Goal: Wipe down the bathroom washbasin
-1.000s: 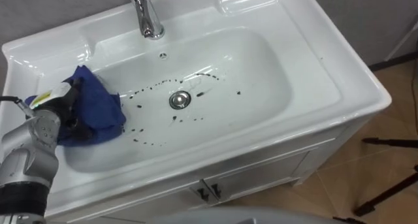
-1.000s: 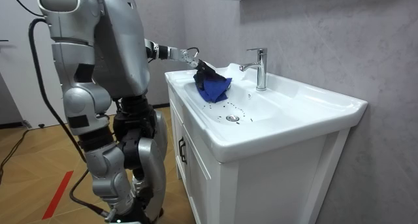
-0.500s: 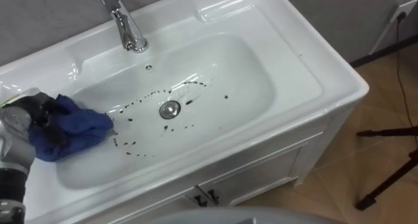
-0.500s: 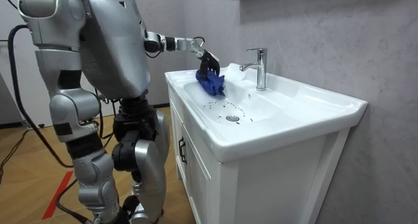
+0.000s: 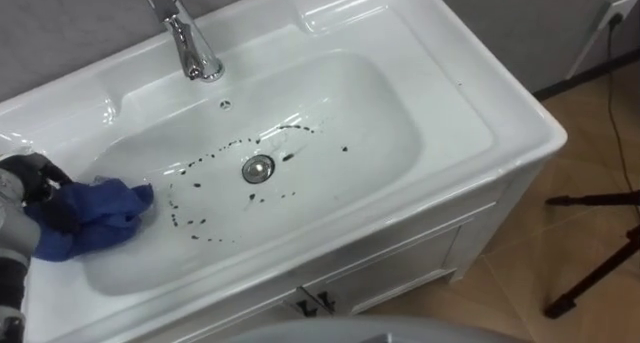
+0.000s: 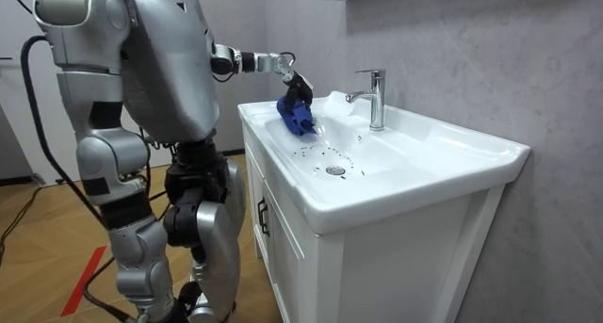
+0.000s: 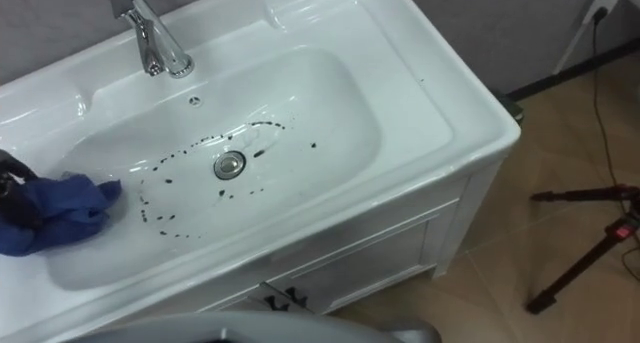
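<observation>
Holding a crumpled blue cloth (image 5: 95,215) in my left hand (image 5: 28,179), fingers curled round it. It lies inside the white ceramic basin (image 5: 330,93), at nine o'clock from the round metal drain (image 5: 258,167).

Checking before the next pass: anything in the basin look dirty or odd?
Yes: dark specks ring the drain in the basin, like spilled grit. The cloth, gripped in the left hand, lies at the basin's left end, apart from them. No damage shows.
</observation>
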Motion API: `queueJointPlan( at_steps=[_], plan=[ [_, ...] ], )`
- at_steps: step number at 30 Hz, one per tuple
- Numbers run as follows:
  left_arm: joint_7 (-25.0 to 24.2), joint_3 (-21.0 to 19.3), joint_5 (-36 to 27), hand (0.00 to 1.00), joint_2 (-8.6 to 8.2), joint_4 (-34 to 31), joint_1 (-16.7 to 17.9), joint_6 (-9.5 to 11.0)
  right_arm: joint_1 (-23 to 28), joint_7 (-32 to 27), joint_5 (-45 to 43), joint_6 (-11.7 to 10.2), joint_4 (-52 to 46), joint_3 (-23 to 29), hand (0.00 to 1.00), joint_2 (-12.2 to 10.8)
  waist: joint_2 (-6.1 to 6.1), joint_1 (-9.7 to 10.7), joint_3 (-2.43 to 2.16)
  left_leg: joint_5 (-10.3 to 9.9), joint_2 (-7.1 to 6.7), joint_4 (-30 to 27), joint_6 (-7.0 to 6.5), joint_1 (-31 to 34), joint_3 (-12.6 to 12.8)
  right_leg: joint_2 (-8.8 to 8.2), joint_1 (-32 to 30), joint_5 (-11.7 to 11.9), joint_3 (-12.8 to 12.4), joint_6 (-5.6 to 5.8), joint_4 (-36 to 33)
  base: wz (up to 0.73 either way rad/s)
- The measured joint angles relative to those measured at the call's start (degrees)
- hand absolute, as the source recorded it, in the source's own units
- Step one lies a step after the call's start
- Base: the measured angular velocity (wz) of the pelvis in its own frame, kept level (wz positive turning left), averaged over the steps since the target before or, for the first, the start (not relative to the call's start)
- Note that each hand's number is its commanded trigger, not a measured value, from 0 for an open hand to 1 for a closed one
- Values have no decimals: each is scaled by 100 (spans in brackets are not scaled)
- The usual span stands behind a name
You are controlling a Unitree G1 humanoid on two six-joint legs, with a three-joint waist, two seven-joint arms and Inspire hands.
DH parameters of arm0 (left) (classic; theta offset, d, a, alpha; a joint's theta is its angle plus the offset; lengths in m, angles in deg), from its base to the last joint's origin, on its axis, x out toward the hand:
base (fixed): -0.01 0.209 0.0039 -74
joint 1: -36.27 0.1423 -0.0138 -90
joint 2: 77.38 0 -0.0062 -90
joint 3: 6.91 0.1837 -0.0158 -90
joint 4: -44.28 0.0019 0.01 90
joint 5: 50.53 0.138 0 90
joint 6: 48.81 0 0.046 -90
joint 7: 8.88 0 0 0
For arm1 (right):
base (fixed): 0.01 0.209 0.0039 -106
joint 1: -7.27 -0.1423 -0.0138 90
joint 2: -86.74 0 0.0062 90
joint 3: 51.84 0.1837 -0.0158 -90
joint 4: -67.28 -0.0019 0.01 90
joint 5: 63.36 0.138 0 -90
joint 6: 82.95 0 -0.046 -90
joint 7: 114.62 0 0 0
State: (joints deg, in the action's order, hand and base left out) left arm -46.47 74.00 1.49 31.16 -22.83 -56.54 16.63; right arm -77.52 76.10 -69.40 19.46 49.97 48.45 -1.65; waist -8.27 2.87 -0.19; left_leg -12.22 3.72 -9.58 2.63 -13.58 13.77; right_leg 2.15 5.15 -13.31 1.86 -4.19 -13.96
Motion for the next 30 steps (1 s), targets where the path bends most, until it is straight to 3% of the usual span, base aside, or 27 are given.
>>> queueJointPlan(
  at_steps=[5, 8, 13, 15, 17, 21, 24, 28, 30],
  plan=[
    [127, -60, -6, 100, 4, -371, 119, 16, -35, -40, 585, -111, -75, -5, 0, 16, 51, -20, 36, 0, 16, -3, 0, 48, -24, -1, -2, 1, 98, -1, 41, 6],
    [375, -127, 11, 100, -51, -661, 312, 142, -53, -200, 1000, -194, -172, -7, 0, -2, 93, -34, 59, -3, 42, 15, 4, 106, -63, -2, -8, 1, 250, -2, 29, 16],
    [1192, -476, 301, 100, -643, -1047, 587, 387, -1, -438, 1511, -431, -220, -157, 0, -52, 169, -140, 84, -2, 58, 2, 4, 186, -226, 7, -29, -4, 359, -12, 16, 14],
    [1703, -496, 463, 100, -920, -1346, 710, 450, 121, -471, 1774, -488, -268, -250, 0, -153, 317, -147, 62, -3, 57, 6, 4, 230, -311, -8, -27, -37, 476, -63, 35, 33],
    [2030, -495, 578, 100, -1033, -1465, 770, 522, 140, -492, 1901, -501, -261, -302, 0, -219, 412, -180, 63, -2, 73, 6, 4, 221, -286, 8, -38, -38, 478, -68, 45, 16],
    [2634, -278, 1227, 100, -1313, -1524, 960, 744, 127, -469, 1951, -729, -216, -473, 0, -215, 431, -158, 51, -3, 62, 8, 4, 217, -311, -5, -3, -14, 506, -62, 143, 1],
    [2945, -2, 1605, 100, -1435, -1629, 1075, 828, 126, -420, 1984, -764, -162, -661, 0, -239, 446, -160, 27, -3, 67, 14, 4, 270, -313, -7, -21, 30, 564, -61, 162, 7],
    [3213, 337, 1613, 100, -1579, -1622, 1128, 952, 121, -367, 2041, -891, -164, -881, 0, -261, 455, -153, 21, -2, 70, 14, 4, 285, -314, -10, -9, 65, 614, -56, 200, 4],
    [3348, 587, 1609, 100, -1666, -1572, 1175, 1112, 93, -336, 2126, -1013, -161, -911, 0, -338, 510, -111, 28, -3, 71, 18, 4, 299, -332, -9, -13, 69, 609, -56, 214, 2]
  ],
)
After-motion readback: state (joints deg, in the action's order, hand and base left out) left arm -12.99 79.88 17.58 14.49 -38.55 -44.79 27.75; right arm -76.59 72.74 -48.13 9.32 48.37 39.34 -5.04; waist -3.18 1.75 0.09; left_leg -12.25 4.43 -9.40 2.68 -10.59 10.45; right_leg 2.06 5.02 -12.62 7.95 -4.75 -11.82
